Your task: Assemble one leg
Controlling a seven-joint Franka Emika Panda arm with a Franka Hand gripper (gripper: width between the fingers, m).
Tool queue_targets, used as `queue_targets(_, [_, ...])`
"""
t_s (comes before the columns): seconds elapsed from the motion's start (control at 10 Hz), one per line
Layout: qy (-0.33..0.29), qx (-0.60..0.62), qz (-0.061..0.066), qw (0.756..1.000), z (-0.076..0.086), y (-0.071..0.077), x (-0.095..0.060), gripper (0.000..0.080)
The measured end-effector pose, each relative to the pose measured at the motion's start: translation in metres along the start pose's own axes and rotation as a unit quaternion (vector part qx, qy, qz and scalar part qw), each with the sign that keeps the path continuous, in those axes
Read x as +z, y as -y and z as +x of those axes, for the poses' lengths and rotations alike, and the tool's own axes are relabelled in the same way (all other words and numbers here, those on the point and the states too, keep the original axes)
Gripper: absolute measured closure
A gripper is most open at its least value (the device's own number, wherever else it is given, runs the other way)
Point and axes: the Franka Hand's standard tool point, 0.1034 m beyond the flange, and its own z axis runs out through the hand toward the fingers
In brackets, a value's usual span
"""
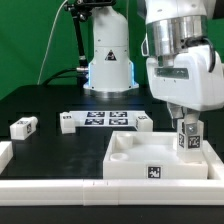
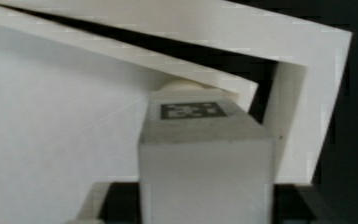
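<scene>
My gripper (image 1: 186,126) is shut on a leg (image 1: 187,139), a small white block with a black-and-white tag. It holds the leg upright over the near corner of the white tray (image 1: 135,162) on the exterior view's right. The leg's lower end is at or just above the tray's corner socket; I cannot tell whether it touches. In the wrist view the leg (image 2: 202,140) fills the middle between the dark fingers (image 2: 126,200), with the tray's raised corner wall (image 2: 282,90) beyond it.
Three more legs lie on the black table: one at the exterior view's left (image 1: 23,126), one (image 1: 67,121) and one (image 1: 144,122) at the ends of the marker board (image 1: 105,119). A white rail (image 1: 60,190) runs along the front edge. The robot base (image 1: 108,65) stands behind.
</scene>
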Motion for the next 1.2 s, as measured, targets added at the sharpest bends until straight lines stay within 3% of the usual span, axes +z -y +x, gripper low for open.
queue_targets(0.1, [0.0, -0.014, 0.0, 1.0, 0.0, 0.0, 0.0, 0.0499])
queue_targets(0.2, [0.0, -0.017, 0.0, 1.0, -0.001, 0.0, 0.0, 0.0276])
queue_targets(0.3, [-0.001, -0.074, -0.001, 0.997, -0.001, 0.0, 0.0, 0.0276])
queue_targets(0.4, [0.0, -0.133, -0.002, 0.991, -0.002, 0.0, 0.0, 0.0176])
queue_targets(0.6, [-0.001, -0.229, -0.007, 0.973, -0.007, 0.0, 0.0, 0.0158])
queue_targets(0.8, [-0.005, -0.387, -0.025, 0.922, -0.012, 0.002, -0.001, 0.0151])
queue_targets(1.2, [-0.002, -0.579, -0.034, 0.814, -0.012, 0.005, 0.002, 0.0151])
